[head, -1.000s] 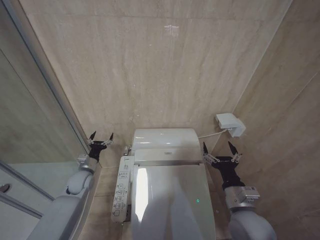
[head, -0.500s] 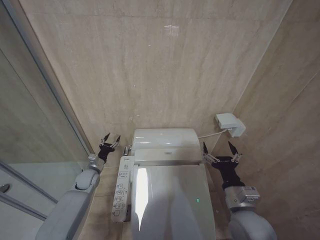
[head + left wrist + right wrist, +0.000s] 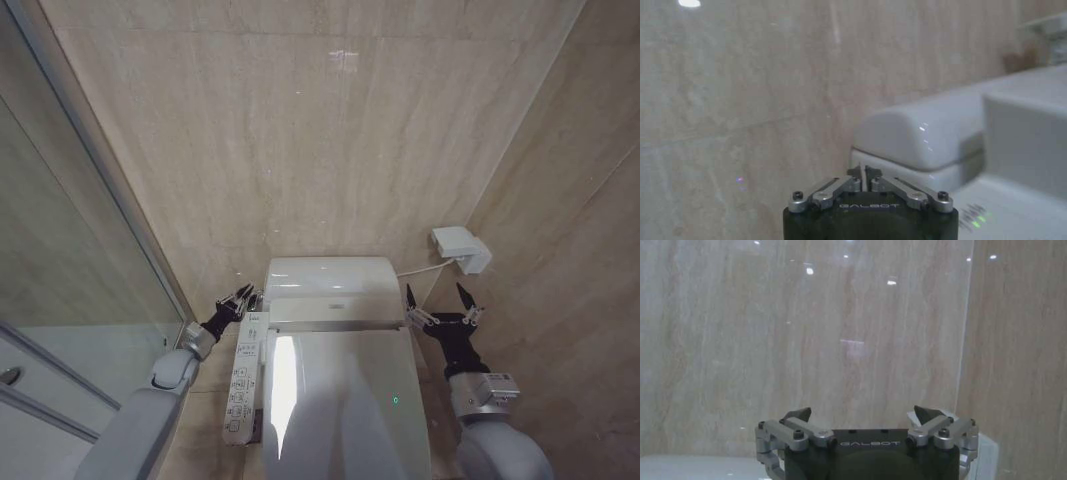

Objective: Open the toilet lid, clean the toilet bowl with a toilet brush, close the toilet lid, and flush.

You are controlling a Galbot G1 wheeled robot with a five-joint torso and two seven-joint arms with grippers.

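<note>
Toilet lid [image 3: 345, 400] sits down, beige marble wall [image 3: 300, 140] behind; your left gripper [image 3: 241, 299] is pinched together beside the tank [image 3: 330, 275], right gripper [image 3: 438, 300] spread wide.

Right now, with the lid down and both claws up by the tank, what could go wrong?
1. The left claw, fingers shut, sits right beside the button control panel; a stray slide could press a button.
2. The toilet lid looks glossy and lies flat, so a shut claw may slip off its edge.
3. The right claw is open near the wall box and its cable, which it could snag.
</note>
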